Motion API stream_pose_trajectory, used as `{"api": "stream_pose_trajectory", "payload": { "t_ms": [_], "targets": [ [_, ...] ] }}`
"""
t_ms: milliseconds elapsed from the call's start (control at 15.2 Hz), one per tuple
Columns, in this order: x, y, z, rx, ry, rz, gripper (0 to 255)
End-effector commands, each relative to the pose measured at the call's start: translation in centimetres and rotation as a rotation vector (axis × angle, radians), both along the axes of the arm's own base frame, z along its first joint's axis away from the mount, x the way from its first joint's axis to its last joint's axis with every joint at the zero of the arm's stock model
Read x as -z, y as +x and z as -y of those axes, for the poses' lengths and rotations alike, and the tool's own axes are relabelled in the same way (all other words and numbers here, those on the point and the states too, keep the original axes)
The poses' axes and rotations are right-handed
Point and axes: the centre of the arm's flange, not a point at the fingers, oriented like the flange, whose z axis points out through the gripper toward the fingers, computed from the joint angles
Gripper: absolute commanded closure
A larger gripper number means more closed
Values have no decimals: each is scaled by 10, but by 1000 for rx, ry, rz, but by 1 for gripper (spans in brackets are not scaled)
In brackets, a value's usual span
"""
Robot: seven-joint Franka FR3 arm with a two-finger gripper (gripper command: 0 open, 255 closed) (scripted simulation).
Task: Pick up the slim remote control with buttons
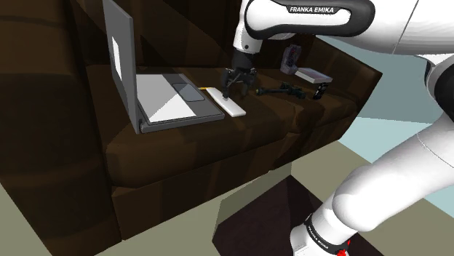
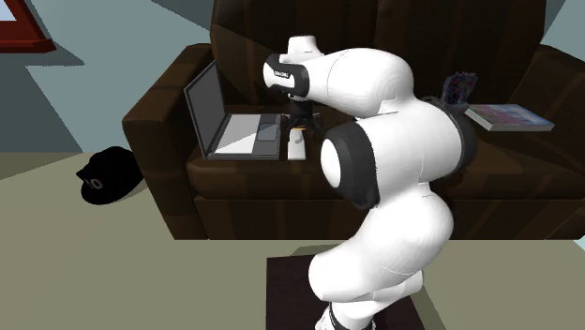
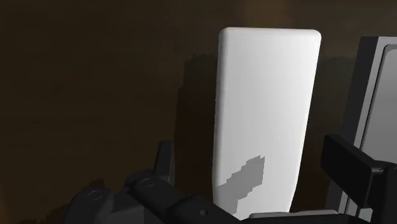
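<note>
On the dark brown sofa (image 1: pixel 276 138), a slim, plain white remote (image 1: pixel 233 108) is laid flat on the seat, just beside the open laptop (image 1: pixel 171 102).
It is judged light, stiff and smooth, so it is best taken across its narrow width, near the middle, lest it tip or slip. The claw (image 1: pixel 230 92) is poised just above it, fingers spread past both long edges, and nothing is gripped.

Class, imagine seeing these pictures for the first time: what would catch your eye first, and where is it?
The big white robot arm dominates, bending over a dark brown sofa. On the seat an open laptop lies beside a plain white remote, with the black gripper open just above it.
</note>
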Motion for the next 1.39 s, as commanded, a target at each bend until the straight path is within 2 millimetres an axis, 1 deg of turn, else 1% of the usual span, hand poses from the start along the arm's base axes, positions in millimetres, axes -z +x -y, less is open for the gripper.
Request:
{"api": "stream_pose_trajectory", "payload": {
  "t_ms": [0, 66, 132, 528, 594, 726, 792, 1320],
  "targets": [
    [-1, 22, -7, 27, 7, 13, 0],
    [-2, 34, -11, 40, 10, 19, 0],
    [-2, 37, -12, 44, 11, 21, 0],
    [29, 37, -12, 44, 11, 21, 0],
    [38, 37, -12, 44, 11, 21, 0],
    [38, 37, -12, 44, 11, 21, 0],
    [37, 38, -12, 44, 11, 21, 255],
    [38, 37, -12, 44, 11, 21, 255]
  ]
}}
